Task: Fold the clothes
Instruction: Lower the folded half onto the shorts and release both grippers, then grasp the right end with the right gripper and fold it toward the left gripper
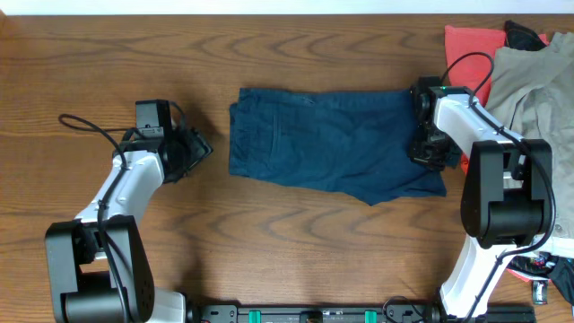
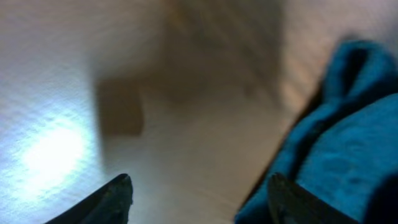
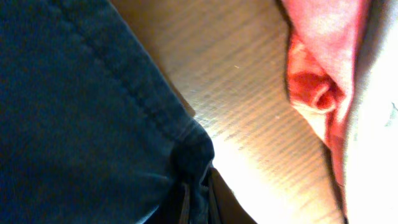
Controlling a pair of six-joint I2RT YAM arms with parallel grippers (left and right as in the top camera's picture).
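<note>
The navy blue shorts [image 1: 332, 142] lie spread flat on the middle of the wooden table. My right gripper [image 1: 425, 144] is at their right edge, shut on a hemmed corner of the cloth [image 3: 186, 155], as the right wrist view [image 3: 198, 196] shows. My left gripper [image 1: 199, 149] sits low just left of the shorts' left edge. In the left wrist view its fingers [image 2: 199, 199] are open, with bare table between them and the shorts' edge [image 2: 348, 143] by the right finger.
A coral-red cloth [image 1: 473, 49] and a khaki-grey garment [image 1: 538, 85] lie piled at the table's right rear, close behind my right arm. The red cloth also shows in the right wrist view [image 3: 323, 74]. Cables trail from both arms.
</note>
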